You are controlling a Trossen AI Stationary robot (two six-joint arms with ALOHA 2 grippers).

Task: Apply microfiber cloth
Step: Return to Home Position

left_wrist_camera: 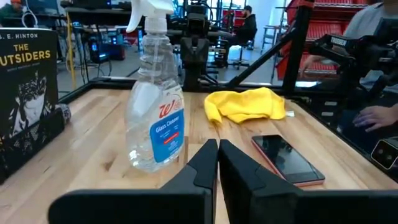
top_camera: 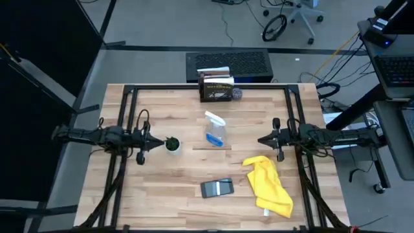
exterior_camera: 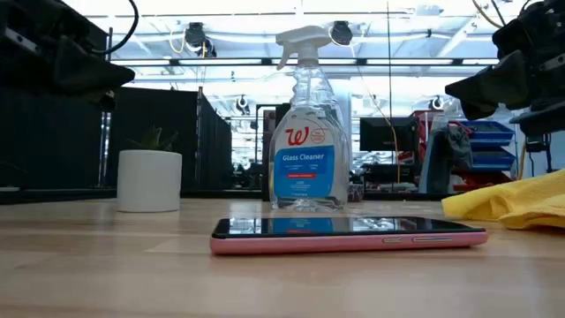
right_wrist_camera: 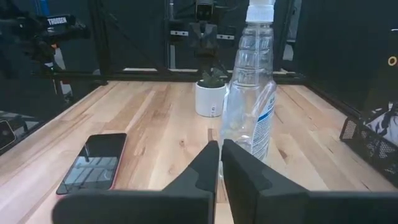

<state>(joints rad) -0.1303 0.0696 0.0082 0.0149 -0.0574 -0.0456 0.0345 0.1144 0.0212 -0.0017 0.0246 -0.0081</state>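
The bright yellow microfiber cloth (top_camera: 268, 185) lies crumpled on the table near the front right, also seen in the left wrist view as the yellow cloth (left_wrist_camera: 245, 104). A black smartphone (top_camera: 217, 188) in a pink case lies flat left of it. A clear spray bottle (top_camera: 215, 129) with a blue label stands mid-table. My left gripper (top_camera: 162, 144) hovers at the left, shut, touching nothing. My right gripper (top_camera: 261, 139) hovers at the right, just beyond the cloth's far end, shut and empty.
A small white pot (top_camera: 172, 145) with a plant stands just before my left gripper. A book (top_camera: 216, 87) stands at the far edge, a small round object beside it. Black frame rails (top_camera: 127, 123) run along both sides of the table. A person's hand (left_wrist_camera: 376, 116) shows beyond the right edge.
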